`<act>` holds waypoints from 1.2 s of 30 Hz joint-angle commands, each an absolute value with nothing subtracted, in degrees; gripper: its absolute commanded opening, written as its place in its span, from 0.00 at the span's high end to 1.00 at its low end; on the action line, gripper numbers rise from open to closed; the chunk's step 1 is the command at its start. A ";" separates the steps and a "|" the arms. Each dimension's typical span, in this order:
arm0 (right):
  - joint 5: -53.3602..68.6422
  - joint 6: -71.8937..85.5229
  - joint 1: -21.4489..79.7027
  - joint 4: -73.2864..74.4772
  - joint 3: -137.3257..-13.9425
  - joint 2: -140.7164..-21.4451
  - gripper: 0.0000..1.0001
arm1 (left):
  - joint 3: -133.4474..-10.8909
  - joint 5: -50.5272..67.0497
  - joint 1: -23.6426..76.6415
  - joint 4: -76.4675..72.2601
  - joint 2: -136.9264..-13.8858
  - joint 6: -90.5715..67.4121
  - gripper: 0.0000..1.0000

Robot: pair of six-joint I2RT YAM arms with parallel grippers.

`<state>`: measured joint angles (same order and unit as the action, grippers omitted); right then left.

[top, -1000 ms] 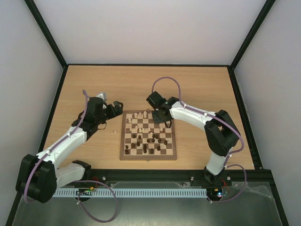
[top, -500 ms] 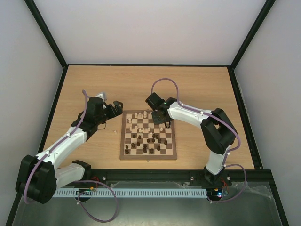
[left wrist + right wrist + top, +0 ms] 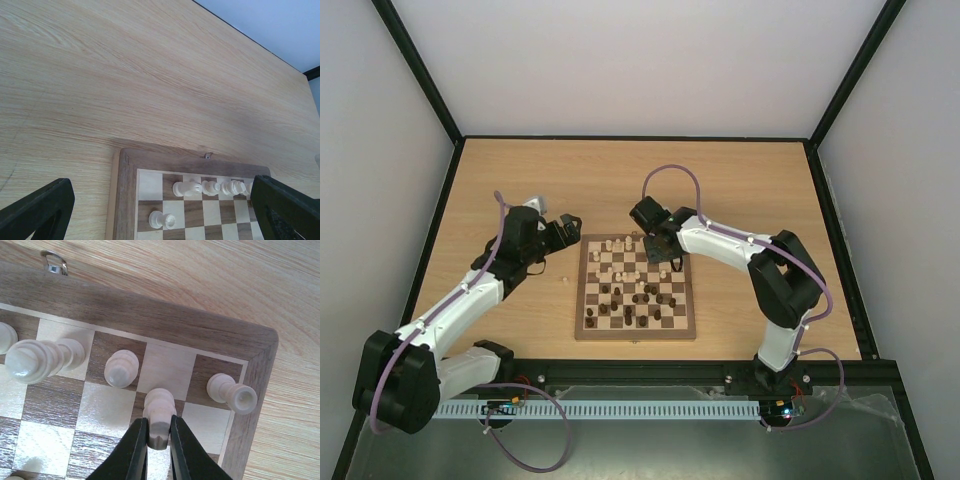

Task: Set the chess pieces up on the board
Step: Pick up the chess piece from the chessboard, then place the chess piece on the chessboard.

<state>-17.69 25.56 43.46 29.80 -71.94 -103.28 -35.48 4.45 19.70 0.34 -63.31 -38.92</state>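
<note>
The board [image 3: 582, 300] lies mid-table with cream pieces [image 3: 620, 243] along its far rows and dark brown pieces [image 3: 642, 298] scattered over the near half. My right gripper [image 3: 159, 437] is shut on a cream piece [image 3: 159, 410], holding it over the squares by the far right corner, between a cream bishop-like piece [image 3: 121, 368] and a cream rook [image 3: 232, 393]. My left gripper [image 3: 566, 229] is open and empty, hovering off the board's far left corner [image 3: 125, 160]; cream pieces [image 3: 187, 188] show between its fingers.
The wooden table [image 3: 620, 180] stretches behind and beside the board. Black frame rails [image 3: 440, 200] edge the table. A small metal clasp [image 3: 54, 263] sits on the board's far border.
The right gripper has shifted slightly left over the far right part of the board with the cream piece. The left arm has barely moved.
</note>
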 commanded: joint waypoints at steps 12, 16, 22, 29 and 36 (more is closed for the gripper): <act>-19.21 24.66 41.13 30.88 -73.96 -102.33 0.88 | -35.29 3.96 19.91 0.18 -61.96 -38.89 0.01; -18.52 24.30 40.87 30.29 -73.94 -102.77 0.88 | -35.28 3.96 19.87 0.18 -62.05 -38.93 0.01; -17.69 24.08 40.87 30.20 -74.68 -103.38 0.88 | -35.27 3.94 19.86 0.20 -62.23 -38.88 0.00; -16.53 23.65 40.82 30.22 -75.14 -104.35 0.88 | -35.31 3.91 19.91 0.11 -62.32 -38.85 0.00; -16.44 23.56 40.79 30.14 -75.19 -105.08 0.87 | -35.25 3.87 19.85 0.09 -62.36 -38.92 0.00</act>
<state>-16.67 24.18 40.93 28.62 -73.78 -104.18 -35.48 4.45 19.70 0.34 -62.81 -38.92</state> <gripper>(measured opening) 0.123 0.995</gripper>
